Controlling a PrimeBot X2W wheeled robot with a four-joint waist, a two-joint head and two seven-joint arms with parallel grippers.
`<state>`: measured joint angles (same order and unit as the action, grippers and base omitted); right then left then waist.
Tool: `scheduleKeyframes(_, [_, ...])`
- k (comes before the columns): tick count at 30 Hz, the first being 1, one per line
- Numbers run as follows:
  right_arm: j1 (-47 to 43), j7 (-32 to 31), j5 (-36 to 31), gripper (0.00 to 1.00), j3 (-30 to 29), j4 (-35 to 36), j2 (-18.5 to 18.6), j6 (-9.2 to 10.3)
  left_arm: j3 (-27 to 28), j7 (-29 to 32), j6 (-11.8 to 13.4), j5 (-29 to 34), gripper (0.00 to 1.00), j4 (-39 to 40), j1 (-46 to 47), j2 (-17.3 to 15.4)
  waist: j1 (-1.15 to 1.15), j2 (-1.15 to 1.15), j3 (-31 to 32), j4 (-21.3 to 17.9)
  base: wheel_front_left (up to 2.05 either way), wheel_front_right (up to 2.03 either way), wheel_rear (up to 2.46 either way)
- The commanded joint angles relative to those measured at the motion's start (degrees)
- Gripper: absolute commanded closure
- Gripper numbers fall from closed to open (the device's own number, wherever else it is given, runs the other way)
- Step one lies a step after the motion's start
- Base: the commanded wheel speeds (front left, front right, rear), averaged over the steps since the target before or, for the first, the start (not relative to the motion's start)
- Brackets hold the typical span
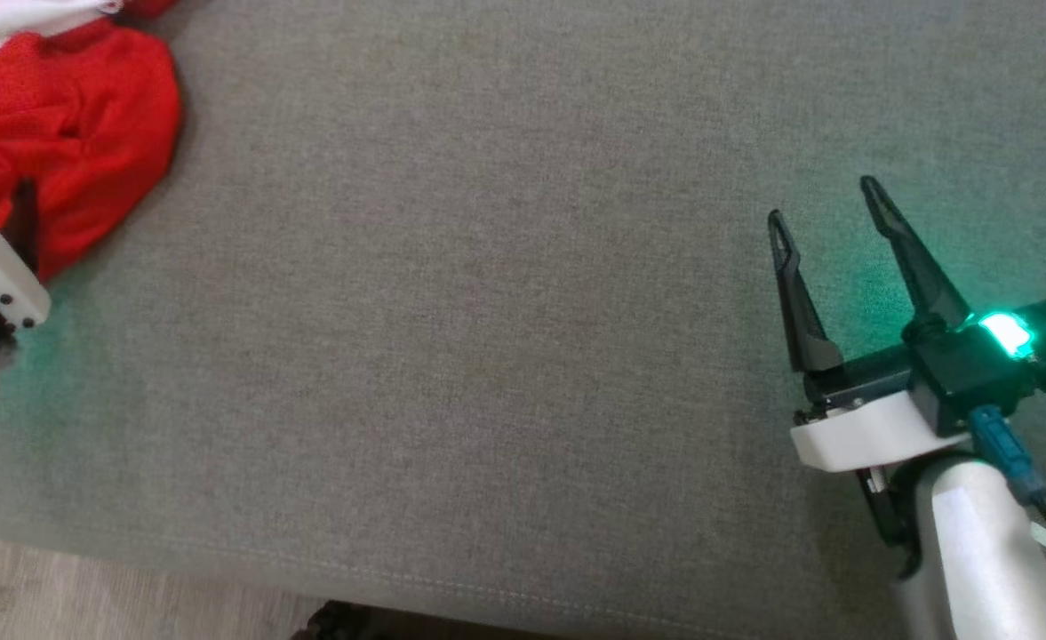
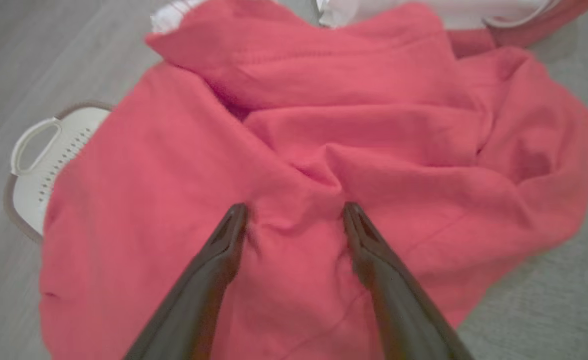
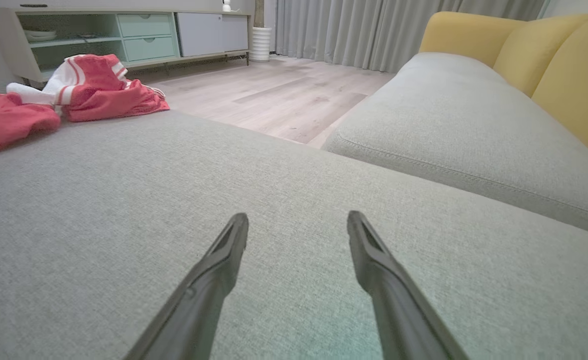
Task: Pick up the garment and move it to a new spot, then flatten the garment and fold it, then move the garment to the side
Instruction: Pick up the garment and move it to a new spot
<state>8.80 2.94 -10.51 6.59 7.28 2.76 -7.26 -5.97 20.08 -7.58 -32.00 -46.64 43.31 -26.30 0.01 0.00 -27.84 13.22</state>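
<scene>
We note the red garment [image 1: 69,124] lying crumpled at the far left corner of the grey sofa cushion [image 1: 487,311]. In the left wrist view its edge overlaps a white perforated basket [image 2: 49,160]. The left gripper [image 2: 294,215] hangs directly over the folds with its jaws spread wide and nothing between them. The tips are close to the cloth, but we cannot tell whether they touch it. The right gripper [image 1: 823,200] sits well apart from the garment, low over bare cushion on the right, its jaws released and empty. From the right wrist view we see a red-and-white part of the same garment farther back.
</scene>
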Motion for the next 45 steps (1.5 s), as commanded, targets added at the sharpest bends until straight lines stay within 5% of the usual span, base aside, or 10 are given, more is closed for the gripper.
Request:
scheduleKeyframes(1, [0.5, -0.2, -0.1, 0.0, 1.1, 2.5, 0.1, -0.23, 1.5, 0.7, 0.1, -0.9, 0.0, 0.2, 2.1, -2.9, -0.01, 0.0, -1.1, -0.3, 0.0, 0.0, 0.0])
scheduleKeyframes(3, [0.4, -0.3, -0.2, 0.0, 1.0, 2.8, 0.1, -0.23, 1.3, 1.5, 0.1, -1.9, 0.07, -1.4, 2.9, -2.5, -0.01, 0.0, -1.7, -0.4, 0.0, 0.0, 0.0])
scheduleKeyframes(5, [0.4, -0.2, -0.2, 0.0, 0.9, 3.1, 0.1, -0.23, 0.8, 1.9, 0.1, -2.6, 0.55, -2.6, 3.4, -2.3, -0.01, 0.0, -2.1, -0.6, 0.0, 0.0, 0.0])
scheduleKeyframes(8, [0.7, -0.1, -0.2, 0.0, 0.8, 3.2, 0.1, -0.23, -0.2, 1.9, 0.1, -3.6, 1.0, -3.4, 3.8, -2.4, -0.01, 0.0, -2.4, -0.8, 0.0, 0.0, 0.0])
scheduleKeyframes(28, [1.3, 3.7, 3.8, 0.0, -0.3, -2.4, 0.1, -0.23, -7.7, -5.5, 0.1, -5.0, 1.0, 1.0, 7.0, -11.1, -0.01, 0.0, 6.2, -0.7, 0.0, 0.0, 0.0])
scheduleKeyframes(38, [0.0, 8.1, 9.3, 0.0, -0.8, -9.2, 0.1, -0.23, -14.1, 0.0, 0.1, -3.8, 1.0, 15.3, 9.2, -16.7, -0.01, 0.0, 16.3, -4.4, 0.0, 0.0, 0.0])
scheduleKeyframes(45, [-2.0, 10.1, 11.8, 0.0, -1.6, -12.4, 0.1, -0.23, -18.9, 5.2, 0.1, -4.2, 1.0, 29.4, 10.6, -14.3, -0.01, 0.0, 21.5, -10.0, 0.0, 0.0, 0.0])
